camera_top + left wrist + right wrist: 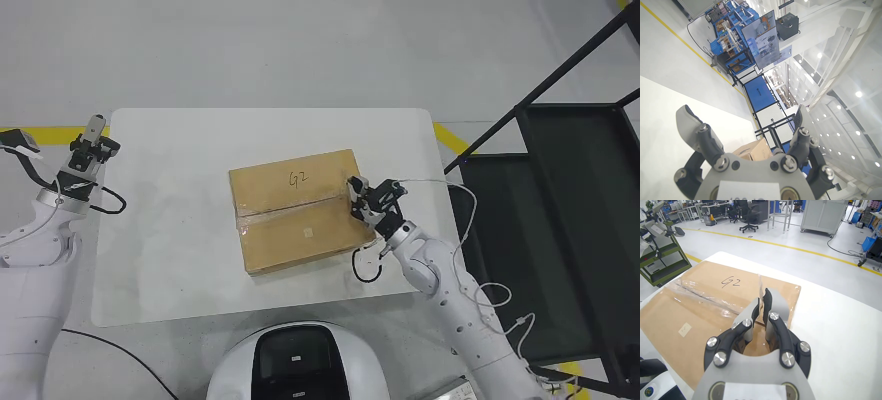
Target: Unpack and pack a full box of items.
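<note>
On the table (pixel 180 250) the box (pixel 290 210) lies sealed, so the right gripper (pixel 762 296) pinches its tape (pixel 696 293) end, likely to peel it, while the left gripper (pixel 743 111) hangs splayed aside.

A robotics lab hall — yellow floor lines (pixel 791 247), office chairs (pixel 748 217), blue parts racks (pixel 714 46).

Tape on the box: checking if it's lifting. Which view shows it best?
Right wrist view: tape runs close-up across the box, its end pinched in the right gripper. Top view shows it as a faint line; left wrist view, a box corner.
</note>
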Robot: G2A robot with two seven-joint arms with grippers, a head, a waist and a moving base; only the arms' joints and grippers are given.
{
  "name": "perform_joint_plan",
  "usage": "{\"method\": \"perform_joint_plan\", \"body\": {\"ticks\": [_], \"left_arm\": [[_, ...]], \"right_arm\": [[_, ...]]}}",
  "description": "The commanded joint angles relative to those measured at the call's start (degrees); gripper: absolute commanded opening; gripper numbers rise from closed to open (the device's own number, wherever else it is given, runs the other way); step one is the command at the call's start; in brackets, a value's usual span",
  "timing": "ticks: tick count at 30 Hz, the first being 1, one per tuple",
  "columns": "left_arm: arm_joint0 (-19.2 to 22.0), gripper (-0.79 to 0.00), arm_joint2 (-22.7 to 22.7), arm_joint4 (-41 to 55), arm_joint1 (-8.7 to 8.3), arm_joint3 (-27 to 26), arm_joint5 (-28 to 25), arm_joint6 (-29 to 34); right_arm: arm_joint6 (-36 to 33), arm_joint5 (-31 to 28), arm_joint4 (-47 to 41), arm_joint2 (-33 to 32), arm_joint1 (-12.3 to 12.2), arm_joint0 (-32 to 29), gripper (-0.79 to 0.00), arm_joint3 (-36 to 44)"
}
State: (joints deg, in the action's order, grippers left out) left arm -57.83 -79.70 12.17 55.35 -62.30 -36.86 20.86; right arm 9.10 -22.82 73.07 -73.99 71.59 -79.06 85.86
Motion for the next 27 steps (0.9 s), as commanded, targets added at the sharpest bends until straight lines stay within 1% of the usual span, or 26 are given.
{"method": "perform_joint_plan", "body": {"ticks": [1,6,8,13,15,19,21,24,27], "left_arm": [[0.0,0.0,0.0,0.0,0.0,0.0,0.0,0.0],[0.0,0.0,0.0,0.0,0.0,0.0,0.0,0.0],[0.0,0.0,0.0,0.0,0.0,0.0,0.0,0.0],[0.0,0.0,0.0,0.0,0.0,0.0,0.0,0.0],[0.0,0.0,0.0,0.0,0.0,0.0,0.0,0.0],[0.0,0.0,0.0,0.0,0.0,0.0,0.0,0.0],[0.0,0.0,0.0,0.0,0.0,0.0,0.0,0.0],[0.0,0.0,0.0,0.0,0.0,0.0,0.0,0.0],[0.0,0.0,0.0,0.0,0.0,0.0,0.0,0.0]], "right_arm": [[1.79,-0.84,-0.31,0.11,0.0,0.09,-0.785,-0.12],[6.2,-2.18,2.33,-0.91,-0.4,-0.57,-0.785,2.71],[6.96,-2.59,2.91,-1.4,-0.56,-0.8,-0.785,3.76],[3.42,-1.97,1.99,-1.9,-0.68,-1.1,-0.785,3.31],[3.01,-1.77,2.12,-1.84,-0.73,-1.64,-0.785,3.82],[3.17,-4.48,2.51,-1.73,-1.0,-2.81,-0.785,5.92],[2.03,-6.49,1.94,-1.91,-1.15,-2.5,-0.785,6.79],[-1.92,-8.89,-0.6,-1.74,-1.22,-0.94,-0.785,7.32],[-9.15,-11.41,-4.66,-0.63,-1.12,2.48,-0.785,5.92]]}}
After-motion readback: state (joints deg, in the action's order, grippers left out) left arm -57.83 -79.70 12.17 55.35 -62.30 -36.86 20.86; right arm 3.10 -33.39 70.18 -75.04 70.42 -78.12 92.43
